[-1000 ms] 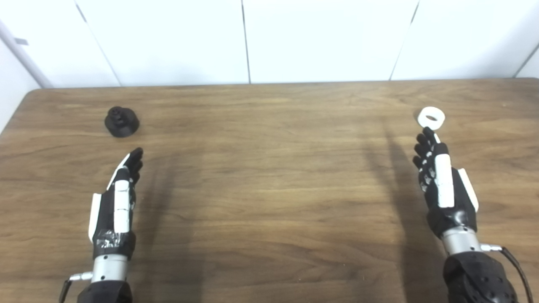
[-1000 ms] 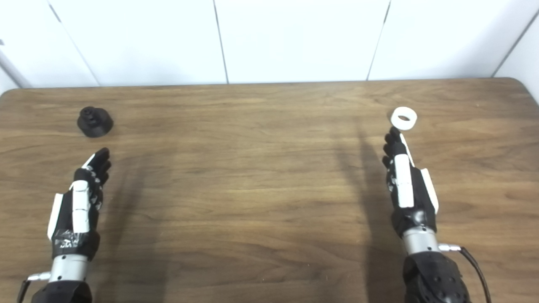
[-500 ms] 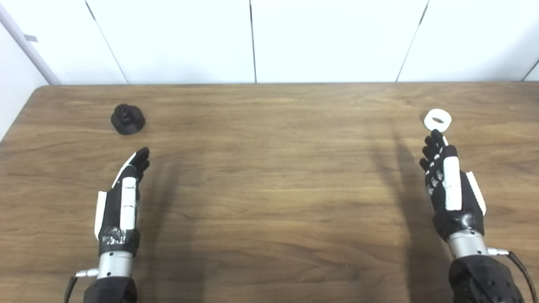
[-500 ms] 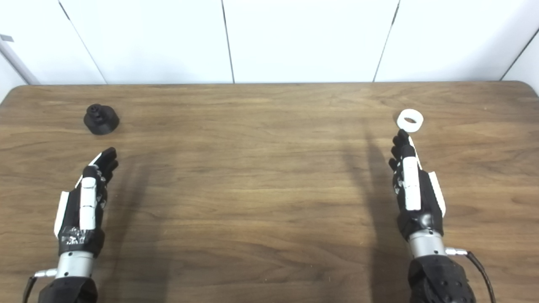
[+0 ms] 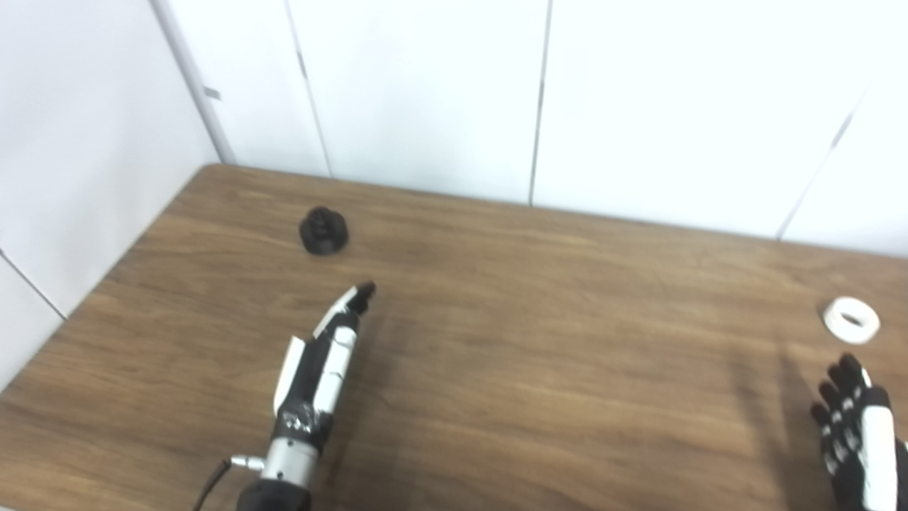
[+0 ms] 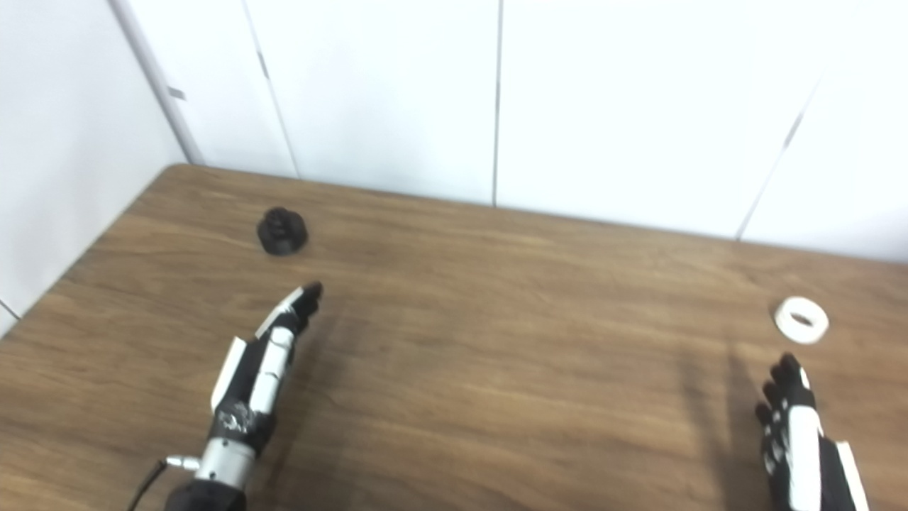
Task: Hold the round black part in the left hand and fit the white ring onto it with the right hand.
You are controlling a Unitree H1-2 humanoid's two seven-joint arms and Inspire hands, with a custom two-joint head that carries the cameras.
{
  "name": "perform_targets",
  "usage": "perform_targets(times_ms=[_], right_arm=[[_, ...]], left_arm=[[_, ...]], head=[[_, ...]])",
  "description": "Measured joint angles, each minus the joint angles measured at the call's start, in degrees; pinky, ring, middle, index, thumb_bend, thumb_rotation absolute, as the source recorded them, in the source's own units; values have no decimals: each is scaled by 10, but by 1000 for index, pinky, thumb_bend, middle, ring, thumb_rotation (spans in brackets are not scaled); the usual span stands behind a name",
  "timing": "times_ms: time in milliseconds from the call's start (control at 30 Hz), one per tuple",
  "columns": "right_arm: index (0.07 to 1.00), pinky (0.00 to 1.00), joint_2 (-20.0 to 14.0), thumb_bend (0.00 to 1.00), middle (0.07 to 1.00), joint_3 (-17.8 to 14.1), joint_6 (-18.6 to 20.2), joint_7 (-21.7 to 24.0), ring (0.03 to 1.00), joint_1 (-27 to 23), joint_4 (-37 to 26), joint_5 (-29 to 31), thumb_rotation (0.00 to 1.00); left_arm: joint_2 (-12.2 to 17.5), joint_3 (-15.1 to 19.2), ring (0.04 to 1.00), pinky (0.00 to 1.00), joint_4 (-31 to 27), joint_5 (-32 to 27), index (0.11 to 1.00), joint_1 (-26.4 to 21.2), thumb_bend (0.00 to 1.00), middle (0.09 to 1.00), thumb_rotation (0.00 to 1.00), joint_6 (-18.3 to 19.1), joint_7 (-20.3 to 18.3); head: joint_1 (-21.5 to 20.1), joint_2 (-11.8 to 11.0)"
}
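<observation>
Wooden table (image 5: 539,341): parts untouched.
Black part (image 5: 323,230), white ring (image 5: 850,319) lying apart; left hand (image 5: 323,355), right hand (image 6: 798,440) spread, empty; grasping, fitting remain.

Round black part (image 5: 323,231) far left on table, white ring (image 5: 850,320) far right.
</observation>
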Motion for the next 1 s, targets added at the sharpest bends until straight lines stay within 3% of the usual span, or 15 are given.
perform_targets(times_ms=[233, 367, 467, 533, 600, 700, 867, 1000], right_arm=[[953, 1000, 3, 408, 930, 4, -2, -17, 952, 2, 0, -39, 1000], [946, 996, 3, 429, 919, 5, -6, -17, 936, 2, 0, -45, 1000], [944, 978, 3, 462, 913, 5, -6, -19, 925, 2, 0, -49, 1000], [942, 975, 3, 486, 913, 6, -8, -20, 922, 2, 0, -50, 997], [944, 995, 3, 499, 916, 7, -9, -21, 931, 3, 0, -54, 998], [945, 1000, 4, 504, 916, 11, -9, -23, 935, 3, 0, -62, 1000], [941, 985, 6, 493, 915, 13, -11, -25, 932, 3, 2, -71, 1000], [951, 1000, 10, 484, 925, 14, -11, -27, 947, 3, 2, -69, 998]], left_arm=[[0, -6, 980, 1000, 5, 19, 925, 0, 523, 948, 852, -1, 1], [0, -7, 983, 1000, 10, 29, 921, 1, 603, 947, 745, 0, 2], [0, -7, 953, 961, 9, 59, 911, 1, 669, 931, 593, 4, 12], [0, -8, 948, 960, 7, 83, 909, 2, 697, 930, 534, 17, 20], [0, -9, 959, 981, -5, 95, 902, 1, 778, 932, 400, 30, 21], [2, -9, 963, 990, -32, 115, 896, -2, 852, 928, 324, 49, 21], [12, 0, 946, 947, -70, 168, 901, -17, 901, 933, 304, 103, 20], [43, 14, 954, 952, -83, 216, 898, -54, 962, 936, 320, 160, 11]], head=[[-3, -11], [-6, -11], [-10, -10], [-12, -9], [-13, -11], [-17, -11], [-22, -11], [-25, -11]])
